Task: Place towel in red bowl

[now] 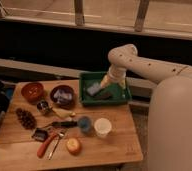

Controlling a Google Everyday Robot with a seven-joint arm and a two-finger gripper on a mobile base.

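A pale blue-grey towel lies in the left half of a green tray at the back of the wooden table. My gripper hangs above the tray from the white arm, right beside the towel's right edge. The red bowl stands at the table's far left, well away from the gripper.
A dark purple bowl holding a pale object stands between red bowl and tray. A pine cone, small can, blue cup, white cup, orange fruit, and red-handled utensils sit on the table's front half.
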